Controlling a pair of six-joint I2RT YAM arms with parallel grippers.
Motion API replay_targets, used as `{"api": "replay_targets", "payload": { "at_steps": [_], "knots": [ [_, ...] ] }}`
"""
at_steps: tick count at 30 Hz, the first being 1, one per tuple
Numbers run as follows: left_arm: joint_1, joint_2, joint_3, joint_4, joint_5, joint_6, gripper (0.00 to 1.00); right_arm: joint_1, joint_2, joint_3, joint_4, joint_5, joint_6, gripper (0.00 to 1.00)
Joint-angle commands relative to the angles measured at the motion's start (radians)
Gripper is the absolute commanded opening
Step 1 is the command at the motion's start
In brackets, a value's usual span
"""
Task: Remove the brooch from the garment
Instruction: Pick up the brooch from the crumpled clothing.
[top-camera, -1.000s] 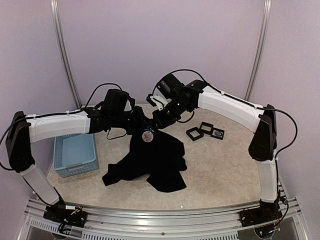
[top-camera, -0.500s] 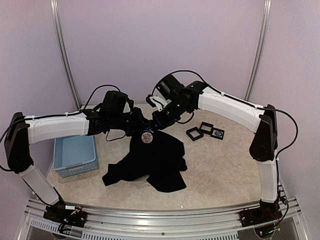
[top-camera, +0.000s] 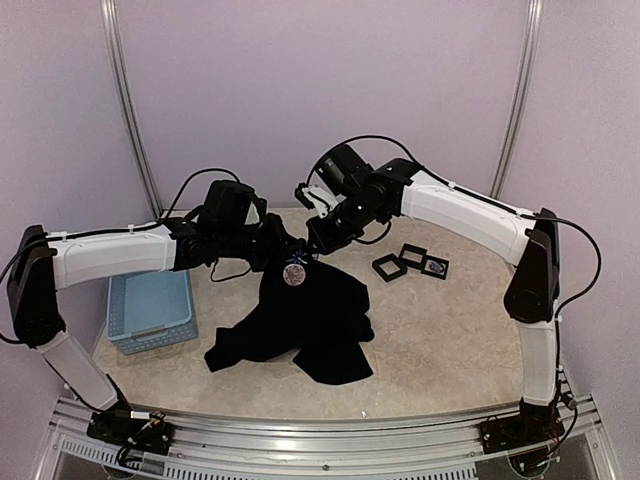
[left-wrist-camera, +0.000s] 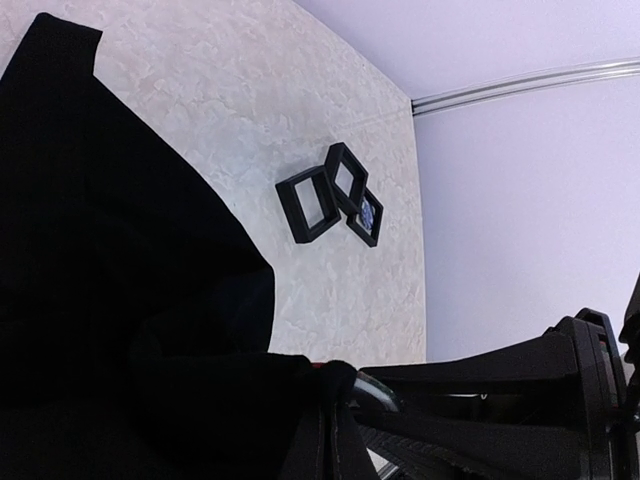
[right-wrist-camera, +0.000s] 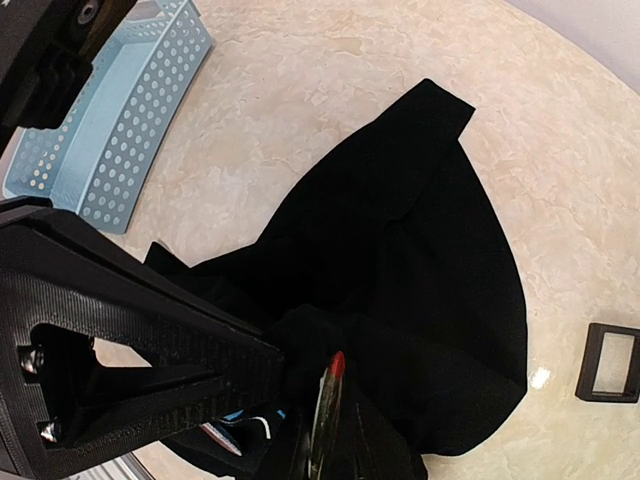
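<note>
on the marbled beige table (top-camera: 450, 340), right in the middle, there's the black garment (top-camera: 310, 320), biggest thing out here. its lower half lies spread and rumpled on the surface toward the near edge, and its top is bunched and lifted clear of the table, hanging from the point where both arms meet. over by the left edge sits the light-blue perforated basket (top-camera: 150, 305), just beside the garment's left corner but not under it.

now the arms. the left gripper (top-camera: 283, 247) reaches in from the left, fingers pressed together on a fold of the raised cloth, carrying it. the right gripper (top-camera: 314, 246) comes down from the far right and noses into the same bunch. its wrist view shows black cloth crowding the fingers, and whether they are apart or pinched on anything, i can't tell.

toward the right side of the table, nearer the far edge, three small black square boxes (top-camera: 411, 262) lie touching in a cluster, well apart from the garment.

and the brooch (top-camera: 294, 272): a small round pale disc, pinned to the lifted cloth just below the two grippers, facing the overhead camera.
</note>
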Motion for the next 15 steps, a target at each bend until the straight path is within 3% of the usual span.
{"api": "replay_targets", "payload": {
  "at_steps": [1, 6, 8, 12, 15],
  "knots": [
    [-0.010, -0.030, -0.010, -0.004, -0.003, -0.001, 0.00, 0.002, -0.039, -0.015, 0.002, 0.030, -0.005, 0.10],
    [-0.010, -0.034, -0.015, -0.004, -0.008, -0.003, 0.00, 0.003, -0.047, -0.015, 0.003, 0.050, -0.009, 0.07],
    [-0.010, -0.035, -0.015, -0.004, -0.011, -0.004, 0.00, 0.002, -0.051, -0.016, 0.004, 0.053, -0.012, 0.00],
    [-0.010, -0.036, -0.015, -0.008, -0.009, -0.002, 0.00, 0.002, -0.073, -0.045, 0.024, 0.062, -0.010, 0.00],
    [-0.010, -0.045, -0.025, -0.020, -0.010, -0.003, 0.08, -0.006, -0.112, -0.097, 0.071, 0.084, -0.011, 0.00]
  ]
}}
